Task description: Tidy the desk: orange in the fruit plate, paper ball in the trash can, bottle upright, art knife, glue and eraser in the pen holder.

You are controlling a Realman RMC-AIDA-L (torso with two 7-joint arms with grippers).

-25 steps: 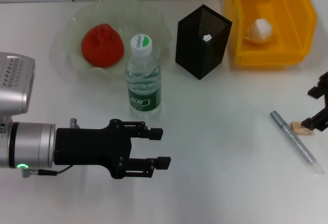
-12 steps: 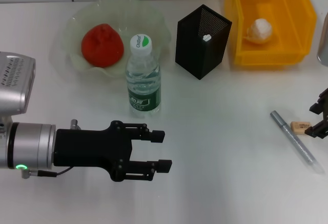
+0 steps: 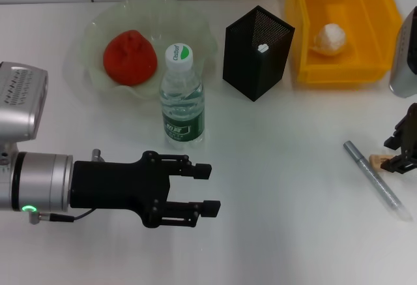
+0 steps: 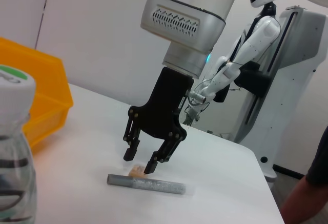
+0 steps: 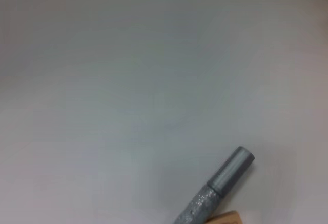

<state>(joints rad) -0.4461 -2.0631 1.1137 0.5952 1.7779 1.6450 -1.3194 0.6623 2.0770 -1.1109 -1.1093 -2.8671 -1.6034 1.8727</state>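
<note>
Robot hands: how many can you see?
2: the left black hand is open in front of the clear plastic bottle; the right hand is closing over the tiny tan eraser.
</note>
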